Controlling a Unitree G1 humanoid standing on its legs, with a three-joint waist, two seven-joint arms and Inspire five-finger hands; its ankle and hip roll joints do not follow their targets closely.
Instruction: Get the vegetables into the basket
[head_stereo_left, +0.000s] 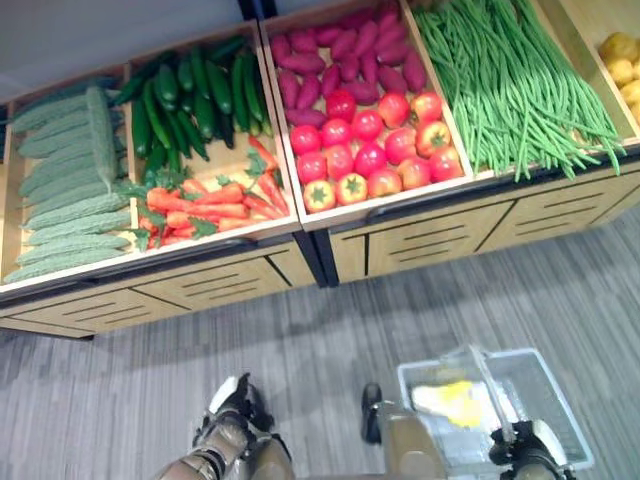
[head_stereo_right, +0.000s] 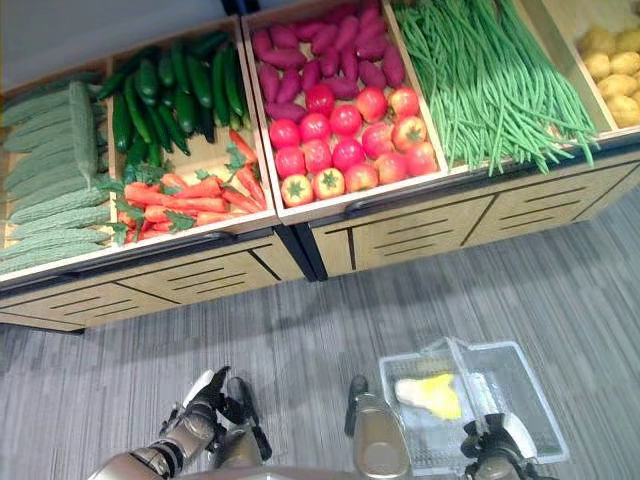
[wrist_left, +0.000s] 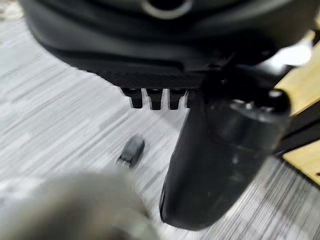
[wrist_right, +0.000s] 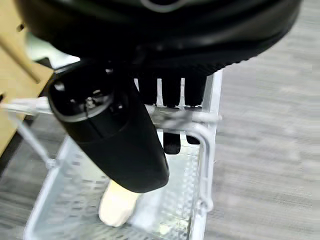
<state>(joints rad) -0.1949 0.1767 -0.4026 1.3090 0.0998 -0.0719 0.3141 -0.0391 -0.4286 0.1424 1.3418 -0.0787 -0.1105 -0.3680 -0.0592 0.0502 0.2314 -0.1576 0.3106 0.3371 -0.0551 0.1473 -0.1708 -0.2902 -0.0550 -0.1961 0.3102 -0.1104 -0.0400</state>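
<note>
Dark right hand (wrist_right: 165, 95): fingers curled over the white handle (wrist_right: 197, 127) of the basket, gripping it, thumb jutting forward above the basket's inside.
Basket (head_stereo_left: 570, 420): clear plastic with perforated walls and white rim, hanging low at the robot's right over the grey striped floor (head_stereo_left: 330, 340); a pale yellow item (head_stereo_left: 450, 402) lies on its bottom, too blurred to name.
Left hand (head_stereo_right: 205, 405): low on the robot's left above the floor, holding nothing; fingers spread open in its wrist view, thumb sticking out.
Stand (head_stereo_left: 230, 275): wooden bins with slatted fronts, well apart from both hands.
Bitter gourds (head_stereo_left: 70, 190): pale green, ridged, in the far left bin.
Cucumbers (head_stereo_left: 195, 95): dark green, piled behind the orange carrots (head_stereo_left: 205, 205) with leafy tops.
Sweet potatoes (head_stereo_left: 350, 55): purple, behind shiny red tomatoes (head_stereo_left: 370, 150).
Long beans (head_stereo_left: 510, 85): a green sheaf spilling over its bin's front.
Potatoes (head_stereo_right: 610, 60): yellow, far right bin.
</note>
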